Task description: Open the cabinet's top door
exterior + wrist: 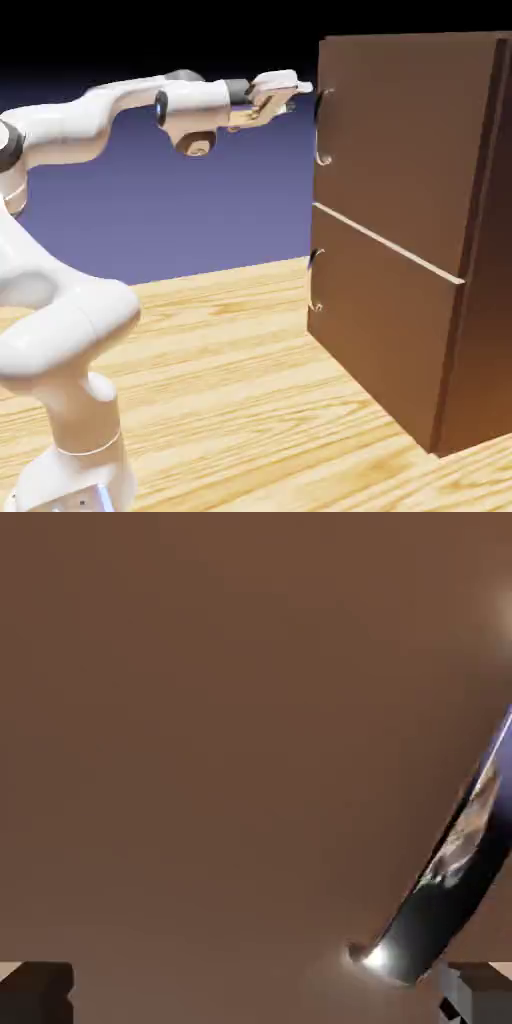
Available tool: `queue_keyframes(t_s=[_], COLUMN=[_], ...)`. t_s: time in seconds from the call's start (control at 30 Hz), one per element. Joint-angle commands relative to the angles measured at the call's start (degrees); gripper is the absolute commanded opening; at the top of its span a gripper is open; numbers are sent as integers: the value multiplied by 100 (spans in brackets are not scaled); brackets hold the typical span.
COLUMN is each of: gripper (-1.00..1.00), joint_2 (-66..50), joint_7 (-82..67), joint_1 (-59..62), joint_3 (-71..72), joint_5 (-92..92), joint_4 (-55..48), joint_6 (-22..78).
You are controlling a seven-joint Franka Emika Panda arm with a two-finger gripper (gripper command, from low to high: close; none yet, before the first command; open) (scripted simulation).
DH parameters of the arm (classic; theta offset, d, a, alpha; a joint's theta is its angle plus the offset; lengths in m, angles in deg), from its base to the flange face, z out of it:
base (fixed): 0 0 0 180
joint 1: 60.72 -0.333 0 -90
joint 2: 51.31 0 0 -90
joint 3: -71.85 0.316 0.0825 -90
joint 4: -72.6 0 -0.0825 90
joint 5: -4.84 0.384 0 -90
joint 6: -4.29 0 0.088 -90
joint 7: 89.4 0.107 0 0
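Showing plain dark brown, the top door (pixel 405 145) bears a curved, shiny handle (pixel 440 902).

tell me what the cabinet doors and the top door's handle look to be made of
The top door and the lower door look like dark brown wood or a wood-like board, smooth with a soft sheen; no grain shows clearly, so painted board is possible. The top door's handle seems to be polished metal, perhaps chrome: it is curved, with mirror-like reflections and a bright glint.
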Motion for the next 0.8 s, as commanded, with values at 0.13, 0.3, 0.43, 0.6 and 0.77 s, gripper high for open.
queue_keyframes(t_s=[0.13,0.3,0.43,0.6,0.77], gripper=[0,0,-100,-100,-100], joint_2=[224,280,489,1442,2308], joint_7=[1059,1186,1215,1215,1213], joint_1=[534,1355,1392,701,118], joint_3=[694,994,865,19,-620], joint_5=[1025,1000,1124,1654,1981], joint_4=[-418,-998,-932,100,1139], joint_6=[-119,81,372,1602,2792])
